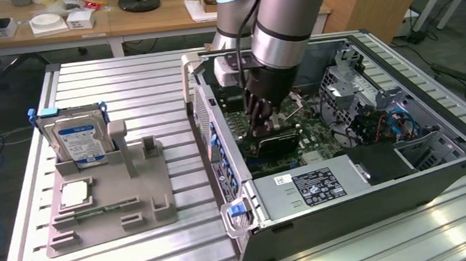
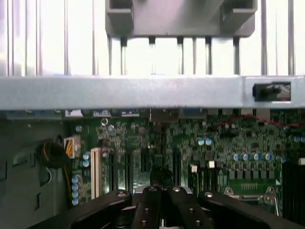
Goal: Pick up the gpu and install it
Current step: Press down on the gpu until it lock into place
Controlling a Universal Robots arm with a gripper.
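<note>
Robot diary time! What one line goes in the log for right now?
arm: inside open computer case | gripper: shut, down over green board | card: black, under gripper, on board | hard drive: upright in gray holder

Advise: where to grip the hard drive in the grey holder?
Take the hard drive by its upper part, pinched across the broad faces, from straight above: it stands upright in the grey holder, bottom sunk in the slot, top free.
</note>
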